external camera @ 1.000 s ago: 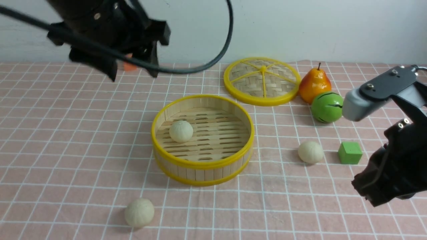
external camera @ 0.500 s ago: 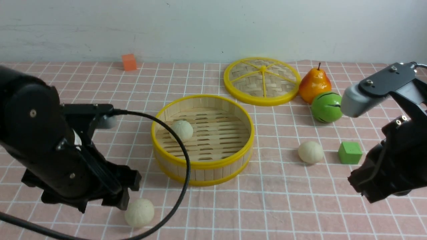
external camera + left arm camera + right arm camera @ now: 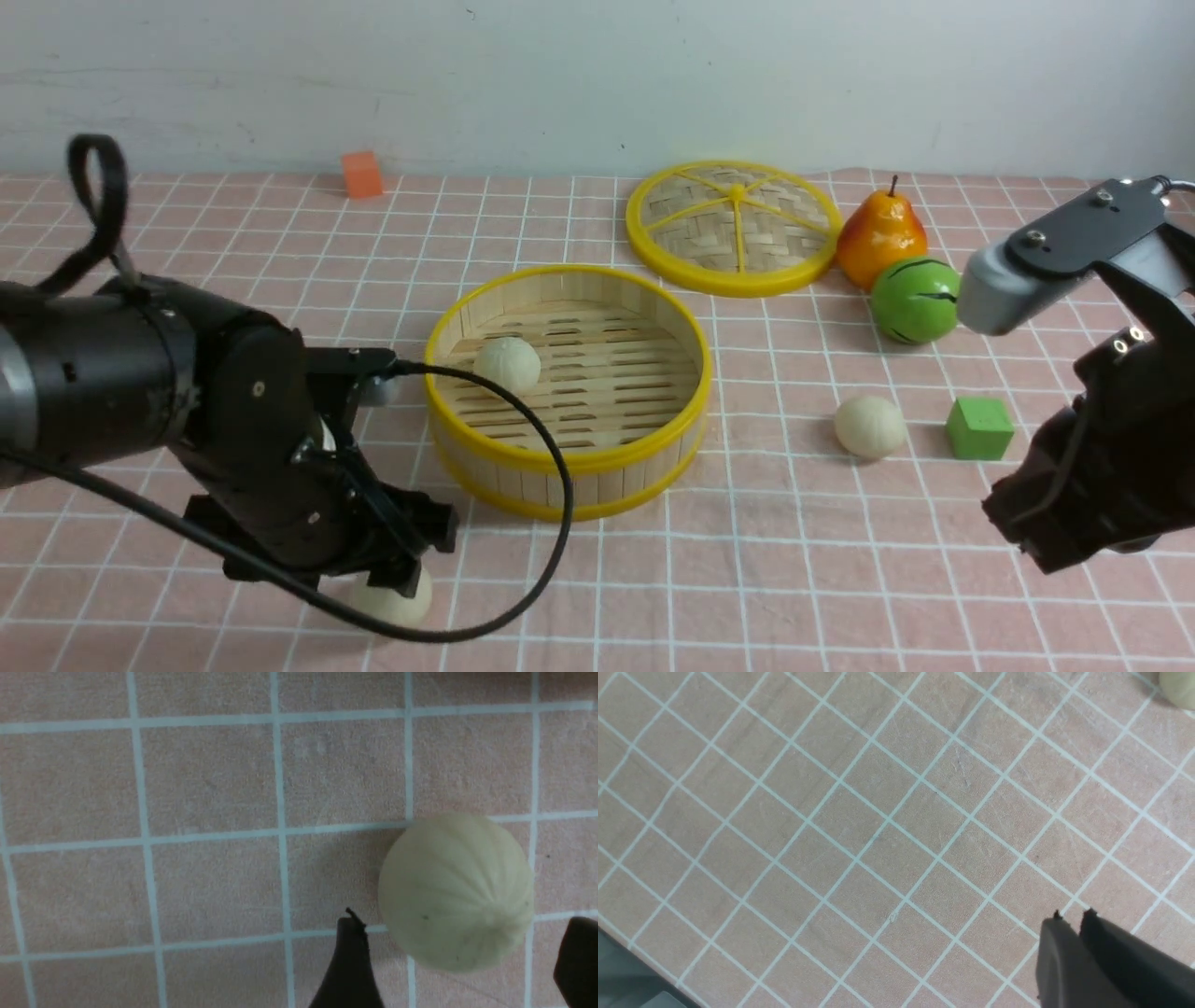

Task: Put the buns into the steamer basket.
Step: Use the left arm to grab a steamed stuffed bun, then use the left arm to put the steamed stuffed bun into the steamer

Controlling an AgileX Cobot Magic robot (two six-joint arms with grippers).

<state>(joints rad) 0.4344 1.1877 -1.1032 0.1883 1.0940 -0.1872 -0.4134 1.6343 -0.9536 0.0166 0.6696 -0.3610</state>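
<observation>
Your left gripper (image 3: 461,933) is spread wide around the bun (image 3: 455,891) on the cloth (image 3: 210,779), near-left of the basket (image 3: 567,462). Go lower so you catch its middle, then squeeze gently. Fingers on the right gripper (image 3: 1071,917) are pressed together.

Pink checked tablecloth (image 3: 187,233) of matt cloth with a fine, slightly rough weave. The steamer basket (image 3: 569,462) has pale, unvarnished bamboo slats between smooth yellow rims, probably plastic. The lid (image 3: 735,280) is woven bamboo strip in a similar yellow frame. The buns (image 3: 455,891) look matt and chalky, faintly ribbed. The pear (image 3: 879,238) and green striped ball (image 3: 915,301) are smooth with a soft shine. The green cube (image 3: 978,428) is matt.
</observation>
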